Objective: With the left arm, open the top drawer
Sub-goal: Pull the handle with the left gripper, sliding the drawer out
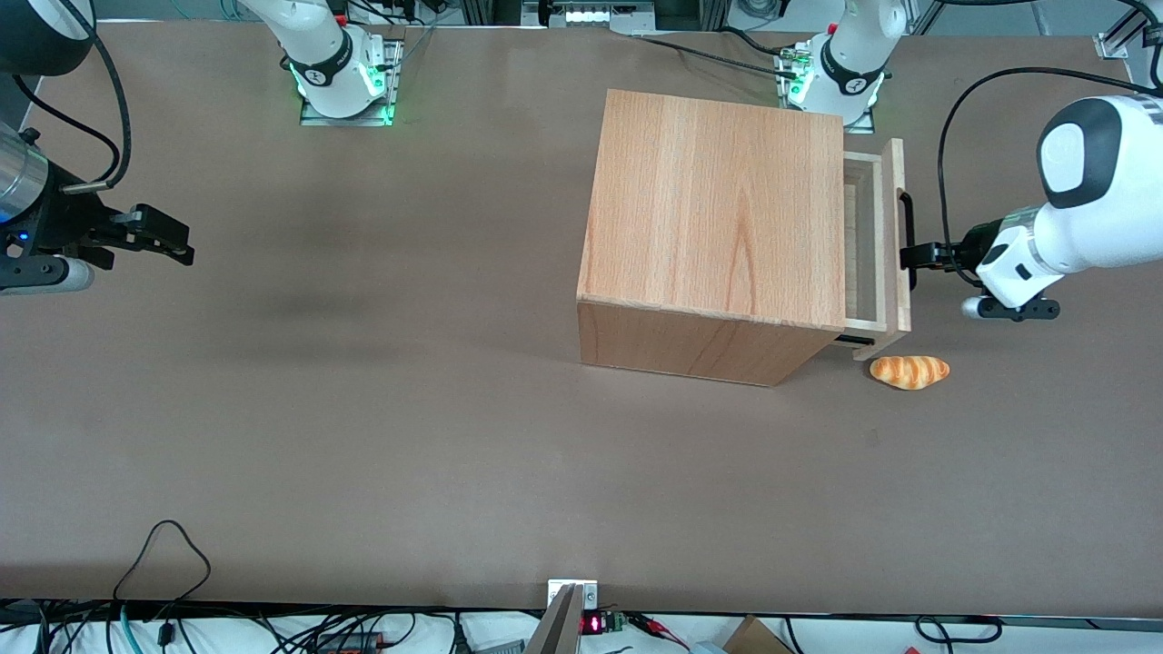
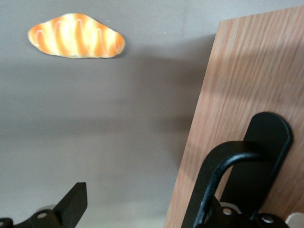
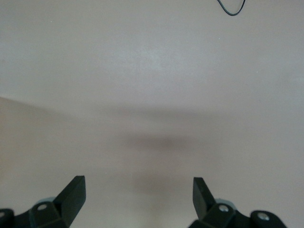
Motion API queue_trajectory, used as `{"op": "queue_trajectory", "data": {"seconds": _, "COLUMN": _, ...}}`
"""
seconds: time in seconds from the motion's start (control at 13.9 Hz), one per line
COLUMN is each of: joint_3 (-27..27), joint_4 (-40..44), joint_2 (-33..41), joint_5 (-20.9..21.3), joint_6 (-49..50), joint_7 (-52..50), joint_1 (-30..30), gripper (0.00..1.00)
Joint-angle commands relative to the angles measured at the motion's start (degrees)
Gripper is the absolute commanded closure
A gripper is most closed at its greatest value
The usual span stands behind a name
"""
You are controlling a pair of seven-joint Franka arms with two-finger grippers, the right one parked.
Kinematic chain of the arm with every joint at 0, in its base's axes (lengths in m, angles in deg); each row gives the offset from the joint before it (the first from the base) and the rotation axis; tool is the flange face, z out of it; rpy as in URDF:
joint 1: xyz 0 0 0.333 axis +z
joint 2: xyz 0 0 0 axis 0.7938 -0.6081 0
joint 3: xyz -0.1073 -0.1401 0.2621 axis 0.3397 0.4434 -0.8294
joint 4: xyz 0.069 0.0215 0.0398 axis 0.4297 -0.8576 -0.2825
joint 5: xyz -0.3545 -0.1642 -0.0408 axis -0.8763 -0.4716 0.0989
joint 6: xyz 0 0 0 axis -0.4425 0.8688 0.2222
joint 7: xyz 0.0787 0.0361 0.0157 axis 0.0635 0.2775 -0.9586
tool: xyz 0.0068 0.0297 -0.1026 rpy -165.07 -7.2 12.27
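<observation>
The top drawer [image 1: 896, 182] stands partly pulled out of the wooden cabinet [image 1: 718, 218], toward the working arm's end of the table, and its paler inside shows. Its front panel [image 2: 237, 85] carries a black handle [image 1: 905, 218], also seen in the left wrist view [image 2: 223, 166]. The left arm [image 1: 1090, 200] reaches in level with the panel. Its gripper [image 1: 912, 258] is at the handle, open. One finger [image 2: 71, 204] hangs free over the table beside the panel. The other is hidden at the handle, so I cannot tell whether it is hooked in the handle.
A toy croissant [image 1: 909, 371] lies on the brown table [image 1: 454, 436] just nearer the front camera than the drawer front; it also shows in the left wrist view [image 2: 76, 35]. A slide rail shows under the top drawer.
</observation>
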State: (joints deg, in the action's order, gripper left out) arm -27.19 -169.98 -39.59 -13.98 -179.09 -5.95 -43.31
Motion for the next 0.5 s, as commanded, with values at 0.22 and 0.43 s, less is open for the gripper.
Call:
{"op": "queue_trajectory", "data": {"seconds": 0.22, "joint_3": 0.2, "joint_4": 1.6, "joint_2": -0.1, "joint_5": 7.6, "joint_6": -0.7, "joint_7": -1.5, "joint_1": 4.2, "gripper": 0.00}}
{"op": "queue_trajectory", "data": {"seconds": 0.43, "joint_3": 0.3, "joint_4": 1.8, "joint_2": -0.2, "joint_5": 8.9, "joint_6": -0.8, "joint_7": -1.0, "joint_1": 6.3, "gripper": 0.00}}
